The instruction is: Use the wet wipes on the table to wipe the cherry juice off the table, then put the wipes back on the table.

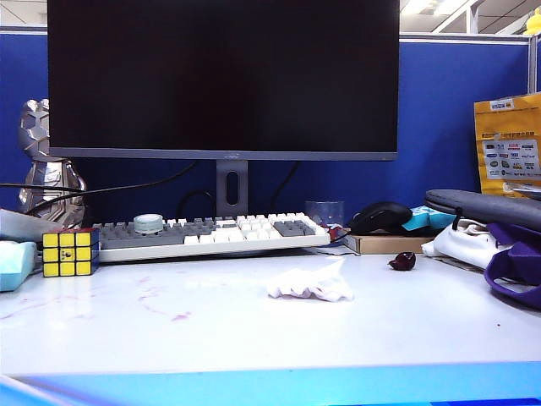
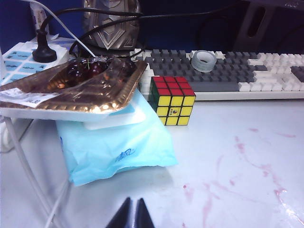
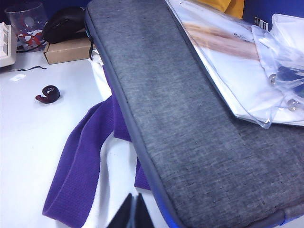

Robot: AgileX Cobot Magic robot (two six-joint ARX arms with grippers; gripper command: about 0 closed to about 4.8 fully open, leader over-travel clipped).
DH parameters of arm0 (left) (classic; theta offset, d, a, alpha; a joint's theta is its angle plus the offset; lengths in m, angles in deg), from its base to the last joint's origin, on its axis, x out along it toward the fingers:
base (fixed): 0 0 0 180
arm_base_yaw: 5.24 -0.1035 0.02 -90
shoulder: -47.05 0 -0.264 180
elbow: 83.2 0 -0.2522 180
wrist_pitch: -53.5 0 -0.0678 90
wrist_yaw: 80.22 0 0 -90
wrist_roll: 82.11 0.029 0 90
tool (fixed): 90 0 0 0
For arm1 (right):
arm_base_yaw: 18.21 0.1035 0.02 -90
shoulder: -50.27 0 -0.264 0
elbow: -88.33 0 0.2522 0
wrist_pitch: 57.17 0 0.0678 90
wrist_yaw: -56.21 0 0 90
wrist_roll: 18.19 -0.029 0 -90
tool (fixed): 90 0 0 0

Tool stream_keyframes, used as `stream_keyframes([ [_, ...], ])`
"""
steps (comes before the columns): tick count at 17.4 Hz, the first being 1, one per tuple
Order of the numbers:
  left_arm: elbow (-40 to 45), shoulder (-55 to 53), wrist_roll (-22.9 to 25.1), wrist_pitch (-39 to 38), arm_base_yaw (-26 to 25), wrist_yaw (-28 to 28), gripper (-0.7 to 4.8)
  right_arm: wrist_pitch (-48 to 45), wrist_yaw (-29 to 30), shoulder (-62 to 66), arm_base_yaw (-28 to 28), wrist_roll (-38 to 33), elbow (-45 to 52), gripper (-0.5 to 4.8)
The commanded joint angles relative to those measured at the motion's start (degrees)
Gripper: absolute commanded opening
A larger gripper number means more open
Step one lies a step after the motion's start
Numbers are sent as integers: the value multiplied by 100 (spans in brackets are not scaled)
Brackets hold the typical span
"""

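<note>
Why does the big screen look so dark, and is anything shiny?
Exterior view: the wide black monitor shows no picture, dim against the brighter white table. Left wrist view: glare glints on the ornate bronze tray. Right wrist view: the clear plastic pouch looks washed-out.

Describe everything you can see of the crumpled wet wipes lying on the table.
The wet wipes are a small white lump of thin, soft-looking cloth, crumpled into many folds, with one corner poking upward. They lie loose on the white table, in front of the keyboard and left of the dark cherry. Only the table touches them; no gripper is near. The pink juice smears lie farther left, apart from them.
</note>
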State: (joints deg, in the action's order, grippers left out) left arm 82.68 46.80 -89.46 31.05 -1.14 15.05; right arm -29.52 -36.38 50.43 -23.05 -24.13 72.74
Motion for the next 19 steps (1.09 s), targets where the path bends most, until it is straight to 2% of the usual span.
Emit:
stream_keyframes([
  [1,7,15,-17,-61,-2,-2,27,-13,-24,-2,-4,13,0,0],
  [5,7,15,-17,-48,-2,-24,27,-13,-24,-2,-4,13,0,0],
  [6,4,15,-13,378,0,-319,29,-13,-24,-2,-4,13,0,0],
  [8,-63,15,-155,1040,0,-562,32,-13,-24,-2,-4,13,0,0],
  [10,-474,-31,-608,1261,0,-553,36,-11,-24,-2,-4,13,0,0],
  [12,-1058,-374,-658,1274,0,-671,36,-13,-24,-2,-4,13,0,0],
  [15,-1873,-1749,-621,1860,2,-1593,36,-13,-24,-2,-4,13,0,0],
  [17,-2627,-3047,-737,1906,37,-2640,35,-13,-24,-2,-4,13,0,0],
  [18,-3045,-3674,-772,1851,122,-3047,35,-13,-24,-2,-4,13,0,0],
  [19,-3744,-4719,-761,1698,461,-3471,35,-15,-24,-2,-4,13,0,0],
])
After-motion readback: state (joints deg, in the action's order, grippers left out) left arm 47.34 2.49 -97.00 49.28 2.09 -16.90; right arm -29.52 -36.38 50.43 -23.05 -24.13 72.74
